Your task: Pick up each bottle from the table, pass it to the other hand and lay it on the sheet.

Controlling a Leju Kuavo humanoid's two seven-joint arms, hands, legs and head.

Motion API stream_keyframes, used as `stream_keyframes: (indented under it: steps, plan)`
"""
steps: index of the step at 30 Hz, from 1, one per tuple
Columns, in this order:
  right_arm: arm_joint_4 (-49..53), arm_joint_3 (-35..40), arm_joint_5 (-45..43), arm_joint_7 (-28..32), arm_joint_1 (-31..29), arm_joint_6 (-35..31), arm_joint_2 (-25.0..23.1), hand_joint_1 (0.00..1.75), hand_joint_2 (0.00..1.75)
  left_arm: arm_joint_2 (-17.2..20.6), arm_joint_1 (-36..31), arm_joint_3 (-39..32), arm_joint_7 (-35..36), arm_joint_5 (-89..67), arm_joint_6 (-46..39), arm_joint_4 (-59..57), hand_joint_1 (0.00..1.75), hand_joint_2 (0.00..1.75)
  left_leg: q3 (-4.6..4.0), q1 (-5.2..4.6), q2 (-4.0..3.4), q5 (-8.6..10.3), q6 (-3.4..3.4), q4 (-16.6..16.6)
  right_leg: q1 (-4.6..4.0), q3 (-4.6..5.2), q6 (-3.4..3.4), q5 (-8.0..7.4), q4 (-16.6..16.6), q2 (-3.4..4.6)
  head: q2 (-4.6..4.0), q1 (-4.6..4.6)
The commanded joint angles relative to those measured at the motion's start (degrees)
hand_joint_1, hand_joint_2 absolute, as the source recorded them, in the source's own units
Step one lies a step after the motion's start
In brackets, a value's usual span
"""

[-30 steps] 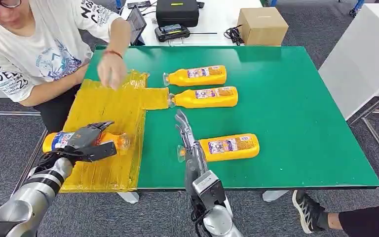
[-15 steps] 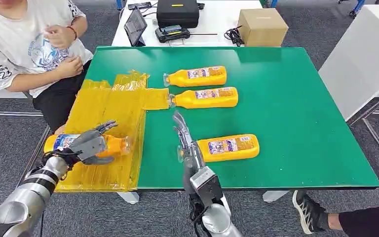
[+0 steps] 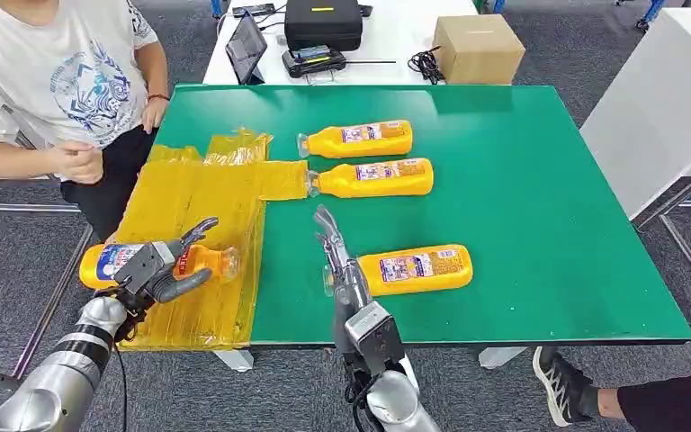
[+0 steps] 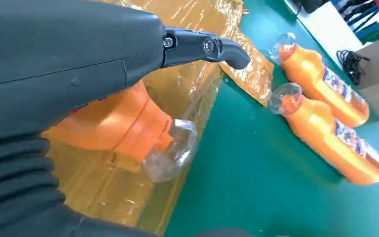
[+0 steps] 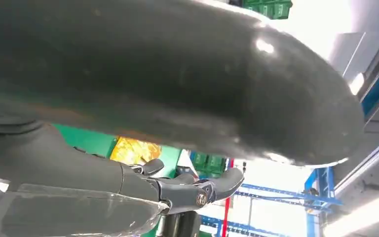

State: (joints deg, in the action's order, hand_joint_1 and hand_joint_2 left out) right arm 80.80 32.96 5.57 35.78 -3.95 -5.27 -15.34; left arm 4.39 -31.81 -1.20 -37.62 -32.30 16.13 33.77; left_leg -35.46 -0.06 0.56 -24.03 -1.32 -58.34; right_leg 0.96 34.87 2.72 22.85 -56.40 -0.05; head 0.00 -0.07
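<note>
**Bottle lying on sheet, left robot hand loose over it**

Head view: orange plastic bottle with a blue-white label and clear cap (image 3: 157,262) lies on its side on the crinkled yellow plastic sheet (image 3: 200,193), near the sheet's front-left edge, cap pointing toward the green. The sheet covers the left part of the green bench (image 3: 540,180). Left robot hand (image 3: 157,267) sits over the bottle's middle, fingers spread and lifted off, thumb low alongside the front of the bottle; not gripping, released. Right robot hand (image 3: 337,256) stands edge-on, fingers straight and pointing away from the robot, just beside the cap end of the nearest orange bottle on the green (image 3: 409,268); holding nothing. Two more orange bottles lie on their sides further back: middle bottle (image 3: 373,177) with its cap at the sheet's edge, far bottle (image 3: 356,139) behind it. A person in a white printed T-shirt (image 3: 63,76) sits at the bench's left corner, hands off the sheet. Behind the bench: a cardboard box (image 3: 478,47) and a black case (image 3: 324,22) on a white table.

Left wrist view: the bottle's orange shoulder and clear cap rest on the sheet, a dark finger (image 4: 205,47) extended above it with a gap (no contact visible there).

Right wrist view: mostly the hand's own cover; fingers (image 5: 197,190) straight, nothing between them.
</note>
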Motion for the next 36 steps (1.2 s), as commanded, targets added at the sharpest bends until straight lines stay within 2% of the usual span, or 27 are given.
stream_keyframes:
  steps: [1, 2, 4, 5, 6, 7, 9, 11, 13, 14, 15, 16, 17, 20, 22, 23, 24, 27, 29, 32, 35, 36]
  plan:
    - [-4.41, 0.56, -0.19, -0.30, -1.89, -1.13, 0.60, 0.00, 0.00, -3.44, 0.31, -3.77, 0.38, 3.29, -7.03, 1.26, 0.00, 0.00, 0.31, 0.11, -0.09, -0.13, 0.10, 0.08, -0.13, -0.33, -0.15, 0.09, 0.14, 0.04, 0.00, 0.00]
    - [-4.52, 0.73, -0.03, -0.31, -1.73, -1.91, 0.74, 0.00, 0.00, -4.66, -0.23, -2.74, 1.47, 0.67, -17.14, 2.27, 0.00, 0.00, 0.17, 0.07, 0.00, -0.08, 0.07, 0.04, -0.08, -0.21, -0.10, 0.07, 0.09, -0.04, 0.00, 0.00]
    - [-4.32, 0.88, 0.35, -0.38, -1.55, -3.06, 0.81, 0.00, 0.00, -6.95, -1.71, -4.56, 4.16, 1.42, -25.96, 3.22, 0.00, 0.00, 0.01, 0.06, 0.14, -0.03, 0.04, 0.00, -0.07, -0.09, -0.07, 0.06, 0.05, -0.17, 0.00, 0.00]
    - [-4.39, 1.59, 0.33, -0.41, -1.97, -3.01, 1.09, 0.00, 0.00, -7.91, -0.55, -3.69, -2.38, -4.76, -46.65, 7.67, 0.00, 1.75, 0.02, 0.10, 0.23, -0.04, 0.06, -0.03, -0.11, -0.11, -0.09, 0.10, 0.04, -0.27, 0.00, 0.00]
    - [-4.79, 2.13, 0.22, -0.53, -2.40, -3.00, 1.18, 0.00, 0.00, -7.57, 0.63, -1.51, -2.38, -5.93, -53.45, 11.51, 0.00, 1.75, -0.06, 0.10, 0.28, -0.04, 0.05, -0.06, -0.11, -0.07, -0.10, 0.11, 0.02, -0.32, 0.00, 0.00]
    - [-5.18, 2.31, 0.17, -0.66, -2.62, -3.18, 1.10, 0.00, 0.00, -8.43, 2.54, -3.17, -2.38, -6.43, -56.13, 17.54, 0.00, 1.75, -0.09, 0.12, 0.23, -0.06, 0.05, -0.07, -0.13, -0.04, -0.09, 0.10, 0.03, -0.27, 0.00, 0.02]
    - [-5.73, 2.68, 0.15, -0.81, -2.88, -3.68, 1.11, 0.00, 0.00, -12.01, 5.40, -8.86, -2.38, -11.09, -56.13, 27.80, 0.00, 1.75, -0.16, 0.10, 0.00, -0.07, 0.03, -0.06, -0.10, 0.09, -0.05, 0.03, 0.05, -0.02, 0.00, 0.02]
    - [-5.83, 2.64, 0.26, -0.85, -2.72, -4.26, 1.34, 0.00, 0.00, -13.53, 7.06, -8.69, -2.38, -10.42, -56.13, 32.36, 0.00, 1.75, -0.03, 0.12, -0.02, -0.18, 0.05, -0.09, -0.13, -0.06, -0.07, 0.12, 0.04, -0.04, 0.00, 0.00]
    - [-5.57, 2.47, 0.81, -0.95, -2.44, -4.89, 1.72, 0.00, 0.00, -14.19, 7.97, -8.68, -2.38, -8.65, -56.13, 33.92, 0.00, 1.75, -0.01, 0.08, -0.04, -0.14, 0.05, -0.03, -0.10, -0.06, -0.07, 0.09, 0.08, -0.02, 0.00, 0.00]
    - [-4.81, 1.96, 2.01, -1.27, -1.93, -6.02, 2.28, 0.00, 0.00, -13.03, 8.09, -4.77, -2.38, 2.61, -55.74, 30.55, 0.00, 1.75, -0.08, 0.04, 0.01, -0.08, 0.03, -0.01, -0.06, 0.02, -0.04, 0.05, 0.08, -0.03, 0.00, 0.00]
    - [-4.17, 1.47, 2.87, -1.86, -1.49, -6.52, 2.73, 0.00, 0.00, -13.64, 8.14, -5.54, -2.38, 7.22, -54.04, 28.86, 0.00, 1.75, 0.01, 0.07, -0.01, -0.15, 0.06, -0.03, -0.09, -0.08, -0.08, 0.10, 0.08, -0.02, 0.00, 0.00]
    - [-3.06, 0.36, 5.31, -3.22, -0.46, -7.91, 2.95, 0.00, 0.00, -14.10, 8.82, -6.07, -1.17, 13.02, -48.33, 28.14, 0.00, 1.75, -0.04, 0.02, 0.01, -0.08, 0.04, 0.03, -0.04, -0.01, -0.05, 0.05, 0.10, -0.03, 0.00, 0.00]
    - [-1.98, -0.32, 9.94, -5.61, -0.10, -9.82, 4.40, 0.00, 0.00, -14.95, 10.17, -6.89, -0.25, 17.32, -45.43, 27.45, 0.00, 1.75, 0.10, 0.05, -0.01, -0.13, 0.06, 0.06, -0.08, -0.17, -0.08, 0.08, 0.17, -0.03, 0.00, 0.00]
    - [-0.57, -2.36, 10.41, -6.05, 0.44, -8.29, 5.52, 0.00, 0.00, -15.12, 11.35, -6.77, -2.36, 19.60, -45.07, 26.14, 0.00, 1.75, 0.15, 0.03, -0.03, -0.11, 0.05, 0.14, -0.05, -0.18, -0.07, 0.05, 0.25, -0.01, 0.00, 0.00]
    - [-0.64, -3.65, 17.37, -10.24, -0.27, -10.60, 7.66, 0.00, 0.00, -15.88, 13.26, -8.17, -0.14, 25.54, -40.57, 26.43, 0.00, 1.75, -0.10, 0.00, 0.00, -0.08, 0.04, 0.03, -0.02, 0.09, -0.03, 0.03, 0.13, -0.05, 0.00, -0.02]
    - [-1.03, -4.38, 19.72, -12.95, -0.85, -10.40, 9.46, 0.00, 1.75, -16.25, 14.74, -8.68, 0.45, 27.16, -39.42, 26.31, 0.00, 1.75, 0.02, 0.03, 0.07, -0.13, 0.05, 0.04, -0.06, -0.08, -0.05, 0.08, 0.17, -0.12, 0.00, 0.00]
    - [-1.16, -5.66, 22.01, -14.06, -1.17, -10.62, 11.10, 0.00, 1.75, -16.68, 16.36, -9.06, 0.36, 28.82, -38.16, 26.46, 0.00, 1.75, -0.04, 0.00, 0.01, -0.09, 0.02, 0.06, -0.01, 0.01, -0.01, 0.03, 0.19, -0.03, 0.00, 0.00]
    - [-1.24, -7.02, 22.10, -13.27, -1.02, -9.46, 10.96, 0.00, 1.75, -16.71, 16.88, -8.79, -0.21, 29.21, -37.80, 26.69, 0.00, 1.75, 0.17, 0.01, -0.12, -0.16, 0.03, 0.12, -0.03, -0.21, -0.04, 0.05, 0.29, 0.06, 0.00, -0.02]
    - [-1.16, -6.85, 22.29, -13.22, -0.87, -9.35, 10.53, 0.00, 1.75, -16.64, 16.67, -8.76, -0.16, 29.26, -37.79, 26.96, 0.00, 1.75, -0.15, 0.01, -0.02, -0.11, 0.04, -0.01, -0.02, 0.10, -0.03, 0.03, 0.15, -0.01, 0.00, 0.02]
    - [-1.12, -7.75, 31.88, -21.07, -1.52, -10.55, 14.88, 0.00, 1.75, -18.63, 21.54, -8.82, 0.59, 32.53, -35.82, 30.02, 0.00, 1.75, -0.06, 0.03, -0.02, -0.18, 0.08, -0.03, -0.06, -0.01, -0.08, 0.11, 0.14, -0.03, 0.00, -0.02]
    - [-0.53, -9.02, 34.46, -24.22, -2.24, -6.95, 19.82, 0.00, 1.75, -19.02, 25.61, -6.98, -2.15, 29.87, -37.38, 31.61, 0.00, 1.75, 0.16, -0.01, -0.15, -0.20, 0.04, 0.12, -0.02, -0.21, -0.04, 0.07, 0.32, 0.11, 0.00, -0.02]
    - [-0.28, -10.37, 35.07, -24.27, -2.16, -7.95, 19.85, 0.00, 1.75, -18.88, 26.45, -6.00, -2.38, 27.61, -38.67, 31.98, 0.00, 1.75, 0.12, -0.02, -0.13, -0.21, 0.01, 0.09, -0.01, -0.18, -0.02, 0.07, 0.30, 0.09, 0.00, -0.04]
